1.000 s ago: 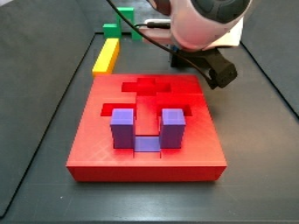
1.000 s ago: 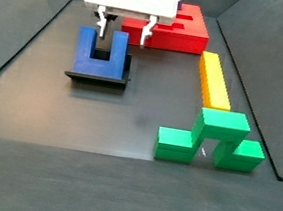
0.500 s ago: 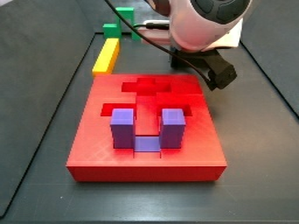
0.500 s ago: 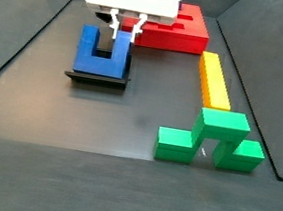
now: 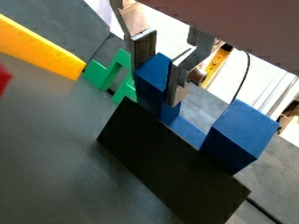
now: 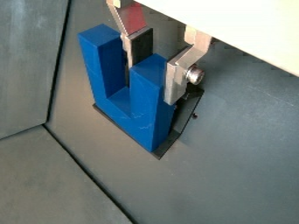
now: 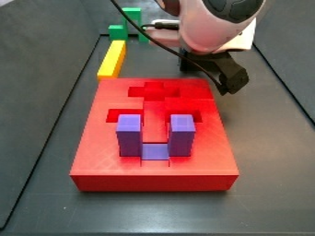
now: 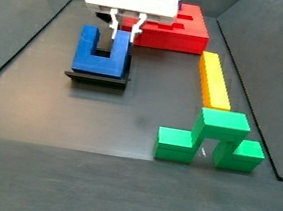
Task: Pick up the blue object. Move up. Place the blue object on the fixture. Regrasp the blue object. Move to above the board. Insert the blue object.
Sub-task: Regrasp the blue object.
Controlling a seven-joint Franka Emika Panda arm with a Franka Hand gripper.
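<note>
Narrowed since a second ago, the gripper [image 6: 155,59] seemingly clamps one blue object [image 8: 96,53] prong in the fixture [image 8: 98,77].

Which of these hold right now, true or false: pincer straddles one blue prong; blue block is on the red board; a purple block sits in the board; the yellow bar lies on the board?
1. The pincer straddles one prong of the blue object: true.
2. The blue object sits on the board: false; it rests on the fixture, on the floor.
3. A purple block sits in the board: true.
4. The yellow bar lies on the board: false; it lies on the floor beside it.
</note>
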